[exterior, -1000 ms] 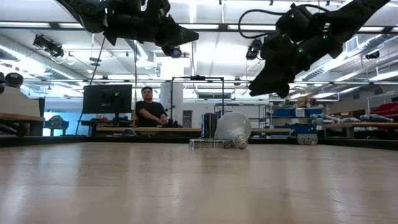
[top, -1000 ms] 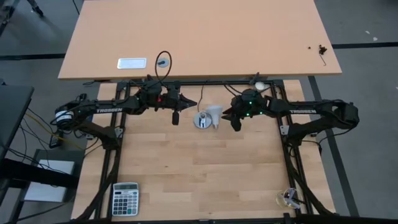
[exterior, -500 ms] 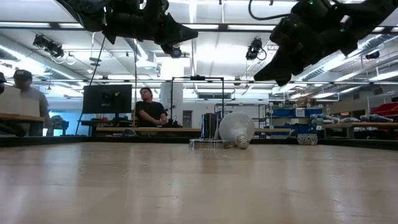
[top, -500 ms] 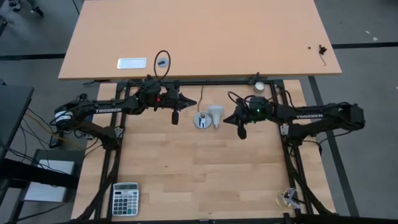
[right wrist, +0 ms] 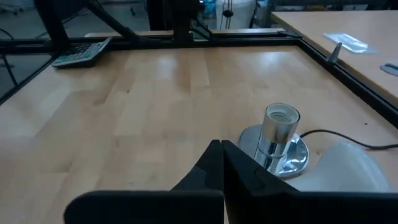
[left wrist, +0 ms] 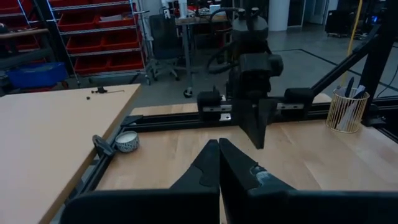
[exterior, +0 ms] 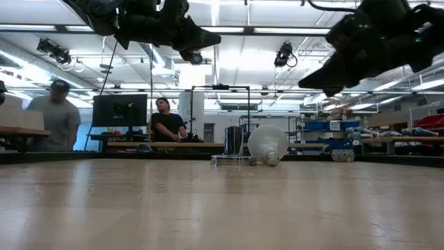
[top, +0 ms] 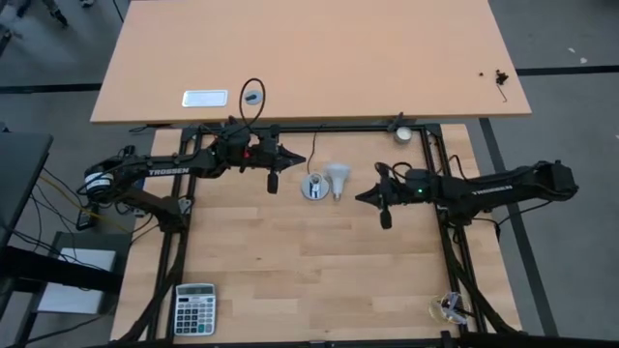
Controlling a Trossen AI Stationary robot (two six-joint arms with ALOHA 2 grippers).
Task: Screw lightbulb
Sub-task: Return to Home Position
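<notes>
Lightbulb: your lightbulb (top: 338, 179) lies on its side on the counter (top: 290, 271), just above the centre of the high view. Its dome is toward the top of the frame and its screw base toward the bottom. It is free of both pincers.
Socket: the silver lamp socket (top: 313, 187) stands upright just left of the bulb, its mouth open and empty. You cannot tell whether the two touch. A thin black cord (right wrist: 339, 133) leaves its base plate.
Right pincer: your right pincer (top: 362, 197) hangs above the counter, right of the bulb and slightly below it in the high view, clear of it. Its fingers (right wrist: 202, 171) are pressed together on nothing, tips pointing toward the socket.
Left pincer: your left pincer (top: 298, 159) waits in the air, left of the socket and a little above it in the frame. Its fingers (left wrist: 202, 171) are likewise pressed together and empty.
Counter edges: a calculator (top: 196, 309) sits at lower left, a wire cup (top: 447, 307) at lower right, and a small round tin (top: 402, 134) by the rear rail, upper right of centre.
Rear counter: the rear counter (top: 338, 58) fills the top of the high view, with a white card (top: 205, 98) at its left.
Room: in the low view, one person (exterior: 166, 121) sits left of centre beside a dark monitor (exterior: 119, 110). Another person (exterior: 59, 118) stands at far left.
</notes>
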